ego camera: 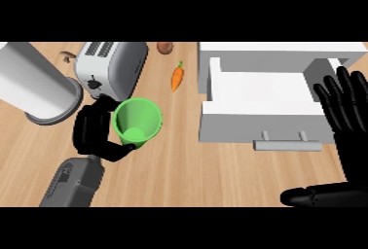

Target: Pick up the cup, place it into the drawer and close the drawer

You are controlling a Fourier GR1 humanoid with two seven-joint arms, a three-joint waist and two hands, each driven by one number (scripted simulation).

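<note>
My left hand (93,131) is curling round the green cup (138,121), standing upright on the counter beside the toaster (109,68). It is looking light, rigid, smooth-walled, likely slippery, so I am judging the outer wall near the rim the best hold. The drawer (262,109) is standing open. My right hand (345,109) is resting open, fingers up.

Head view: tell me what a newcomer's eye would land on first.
The bright green cup stands out at centre left, with the left hand and its fingers curled round it, just below the toaster. Right of it the white drawer stands pulled open, its grey handle toward the viewer. The right hand rests open at the right edge, and an orange carrot lies between toaster and drawer.
</note>
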